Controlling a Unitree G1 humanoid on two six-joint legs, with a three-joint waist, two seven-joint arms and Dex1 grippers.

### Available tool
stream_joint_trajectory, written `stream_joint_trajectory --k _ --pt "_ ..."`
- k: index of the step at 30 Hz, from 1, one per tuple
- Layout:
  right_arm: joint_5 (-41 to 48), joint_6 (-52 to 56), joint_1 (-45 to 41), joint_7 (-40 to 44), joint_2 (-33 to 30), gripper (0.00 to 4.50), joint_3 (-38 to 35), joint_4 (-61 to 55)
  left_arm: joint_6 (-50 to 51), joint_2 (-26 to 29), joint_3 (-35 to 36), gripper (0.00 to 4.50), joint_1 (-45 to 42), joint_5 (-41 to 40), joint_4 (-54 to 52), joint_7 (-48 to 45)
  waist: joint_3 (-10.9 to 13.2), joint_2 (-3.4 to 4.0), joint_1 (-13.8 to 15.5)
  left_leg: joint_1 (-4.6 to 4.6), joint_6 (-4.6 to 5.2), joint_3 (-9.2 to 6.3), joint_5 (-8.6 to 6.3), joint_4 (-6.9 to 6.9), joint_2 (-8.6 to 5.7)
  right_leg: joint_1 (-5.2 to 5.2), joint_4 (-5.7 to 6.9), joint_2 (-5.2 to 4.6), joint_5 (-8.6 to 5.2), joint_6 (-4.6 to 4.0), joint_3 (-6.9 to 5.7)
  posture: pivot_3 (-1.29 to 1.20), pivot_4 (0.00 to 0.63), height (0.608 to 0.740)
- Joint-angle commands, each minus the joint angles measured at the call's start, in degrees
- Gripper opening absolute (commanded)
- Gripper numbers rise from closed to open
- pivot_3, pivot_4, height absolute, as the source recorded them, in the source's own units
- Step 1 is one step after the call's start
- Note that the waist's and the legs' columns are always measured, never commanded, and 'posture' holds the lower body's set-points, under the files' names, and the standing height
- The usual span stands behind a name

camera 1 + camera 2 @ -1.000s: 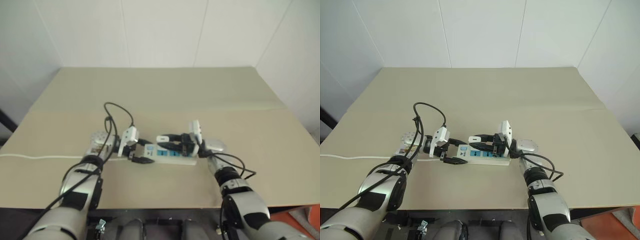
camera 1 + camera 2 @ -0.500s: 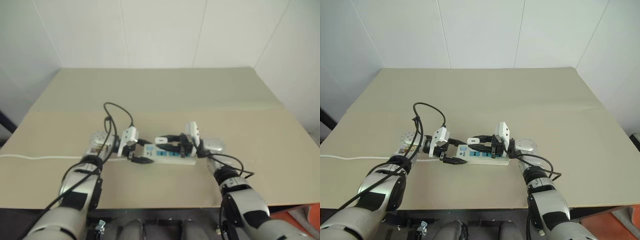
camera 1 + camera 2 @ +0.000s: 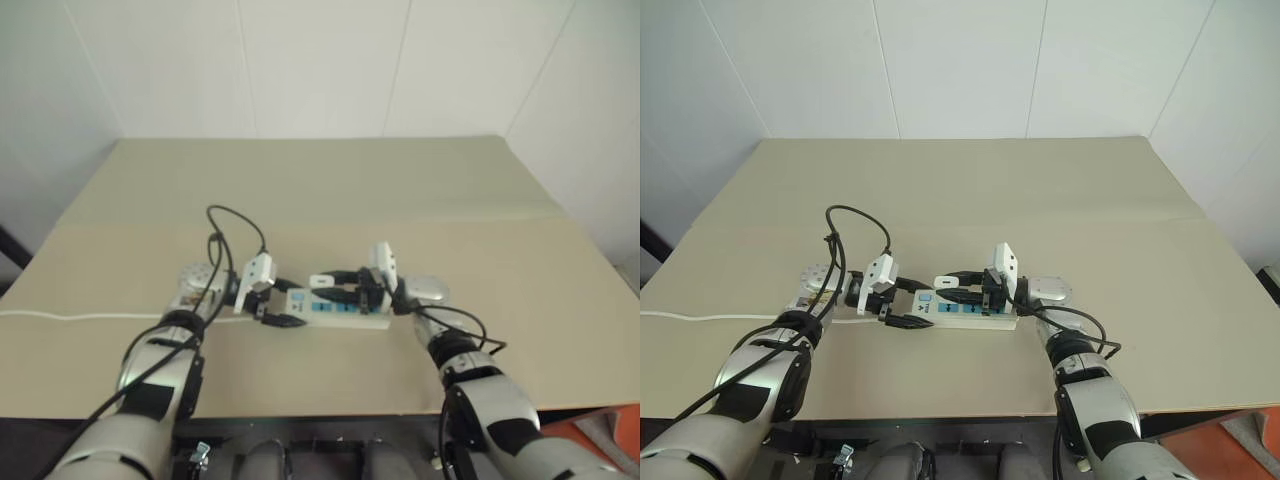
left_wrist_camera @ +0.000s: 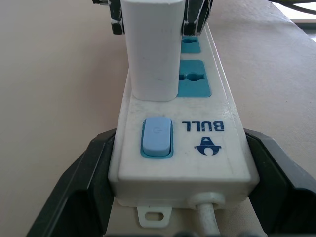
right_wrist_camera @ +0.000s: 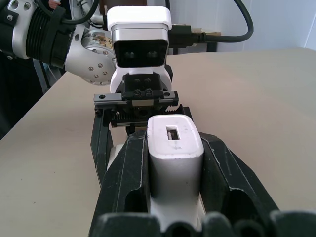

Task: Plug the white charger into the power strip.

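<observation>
Your right fingers (image 5: 133,182) clench the white charger (image 5: 175,148), seated upright on the power strip (image 4: 197,148) at centre frame. Your left fingers (image 4: 86,182) clamp the strip's switch end; its cord (image 3: 70,316) trails left across the desk (image 3: 330,190).

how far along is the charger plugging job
Done: the left gripper clamps the switch end of the power strip, and the right gripper grips the white charger. In hand: the charger stands upright at the socket nearest the switch. Whether it is fully seated cannot be told. Left: press home if needed, then release.
</observation>
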Motion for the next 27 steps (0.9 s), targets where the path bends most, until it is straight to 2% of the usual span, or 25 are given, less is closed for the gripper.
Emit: stream_joint_trajectory --k 1,9,18,19,27 --pt "-6.23 1.22 3.55 -5.01 -4.12 1.11 1.64 5.79 -0.43 0.40 -1.98 3.28 0.77 2.55 0.68 -1.86 -0.04 -0.01 -0.02 0.00 0.00 0.00 0.00 0.00 0.00 0.00 0.00 0.00 0.00 0.00 0.00 0.00 0.150 0.740" --pt "-6.66 1.58 3.65 -6.90 -4.33 1.11 2.71 5.62 -0.59 0.49 -1.98 3.28 0.76 2.89 0.75 -1.65 -0.29 -0.04 -0.22 0.12 0.00 0.01 0.00 -0.01 0.02 0.10 -0.01 0.02 0.00 0.00 0.01 0.00 0.150 0.740" --pt "-6.01 0.40 3.45 -7.32 -4.70 4.25 2.29 5.08 -0.82 0.46 -1.97 3.28 0.90 2.96 0.77 -1.49 -0.75 -0.68 -0.25 0.12 0.00 -0.02 0.00 -0.10 0.06 0.09 -0.08 0.03 -0.01 -0.01 0.00 0.00 0.150 0.740" --pt "-6.00 0.18 3.47 -6.78 -4.78 4.47 2.34 4.87 -0.84 0.44 -1.96 3.28 0.91 2.97 0.78 -1.50 -0.76 -0.68 -0.25 0.12 0.00 -0.02 0.00 -0.10 0.06 0.09 -0.09 0.03 -0.01 -0.01 0.00 0.00 0.150 0.740" --pt "-5.18 -2.13 3.98 -2.17 -5.07 4.47 2.21 3.17 -1.03 0.14 -1.83 3.28 0.80 2.85 0.84 -1.42 -0.76 -0.68 -0.07 0.11 0.00 -0.02 -0.01 -0.19 0.06 0.08 -0.12 0.03 -0.01 -0.01 -0.01 0.00 0.150 0.740"
